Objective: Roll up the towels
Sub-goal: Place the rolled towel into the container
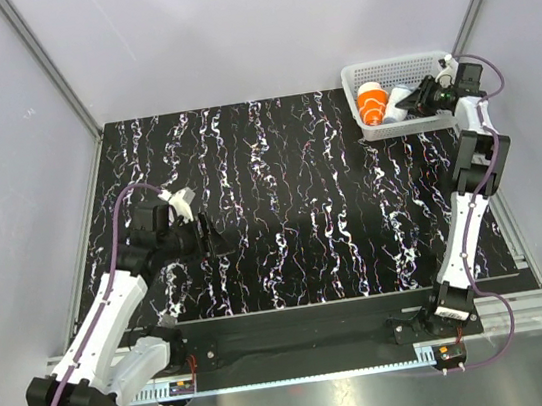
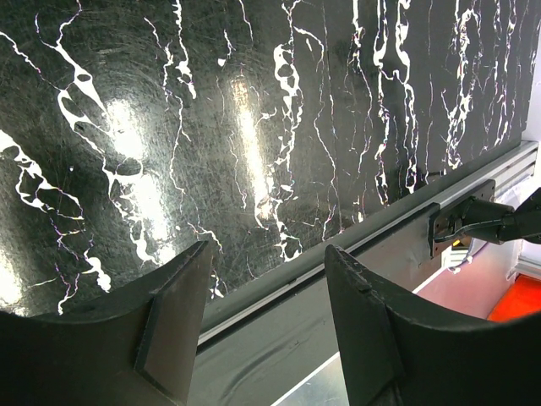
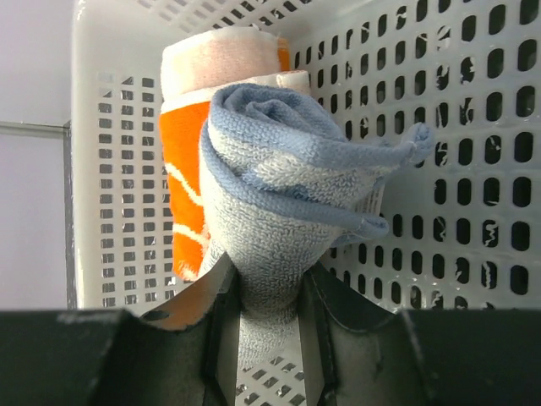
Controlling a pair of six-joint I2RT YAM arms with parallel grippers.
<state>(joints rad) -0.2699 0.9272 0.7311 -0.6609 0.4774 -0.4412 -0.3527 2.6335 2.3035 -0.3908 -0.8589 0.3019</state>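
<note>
The right hand (image 3: pixel 270 315) is clamped on one end of the rolled blue-grey towel (image 3: pixel 287 169), likely pinching the layers so the roll cannot unwind while it is set inside the white mesh basket (image 3: pixel 473 211). The rolled orange towel (image 3: pixel 184 152) touches it on the side nearer the basket's wall, so each roll seems to brace the other. The basket stands at the far right corner of the counter (image 1: pixel 281 202). The left hand (image 2: pixel 266 326), fingers apart and empty, hovers over the front left part of the counter.
</note>
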